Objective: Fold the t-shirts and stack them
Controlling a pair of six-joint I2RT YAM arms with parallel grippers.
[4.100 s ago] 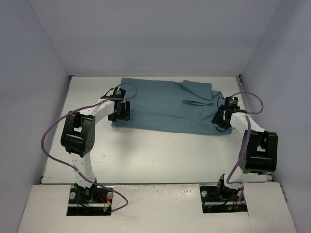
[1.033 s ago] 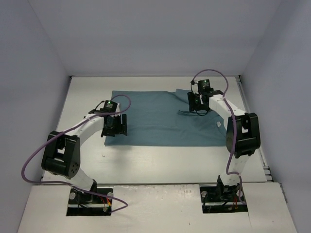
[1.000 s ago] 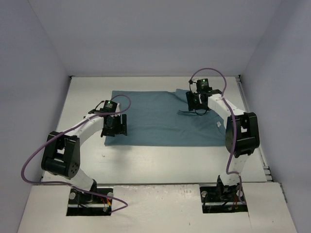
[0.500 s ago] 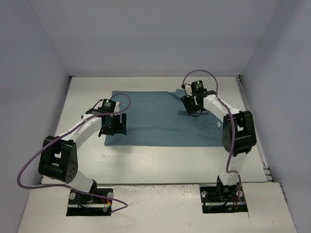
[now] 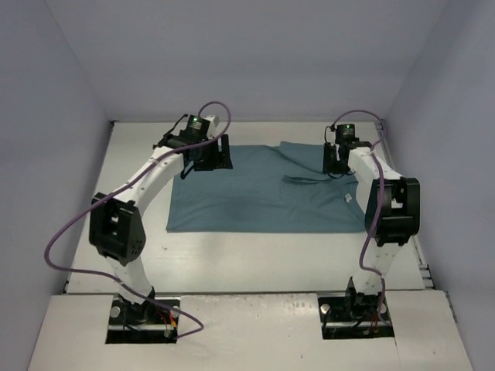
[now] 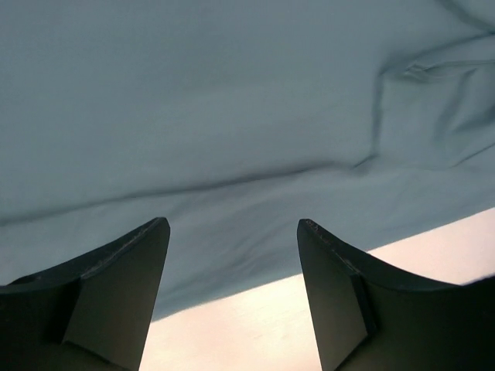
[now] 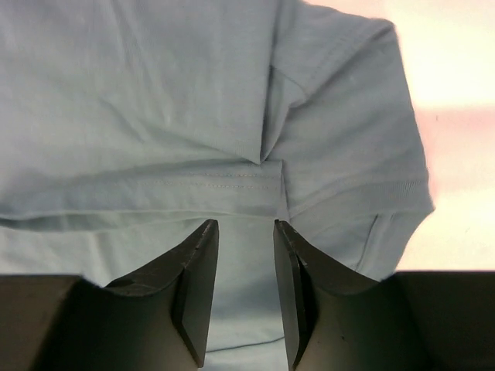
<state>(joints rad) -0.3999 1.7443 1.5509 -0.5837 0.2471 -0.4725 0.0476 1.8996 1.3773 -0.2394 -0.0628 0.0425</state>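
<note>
Cloth lies under both tools: the t-shirt (image 5: 263,193) is spread flat on the table (image 5: 232,259) with its long axis running left to right. The left gripper (image 6: 232,224) hangs over the shirt's left half, jaws wide apart and empty. The right gripper (image 7: 245,224) sits over the far right side, just at the folded-in sleeve (image 7: 348,147), jaws only narrowly apart with no cloth visibly caught between them. Each arm is nearest its own far corner, so the coming fold probably brings the far edge toward the near one.
</note>
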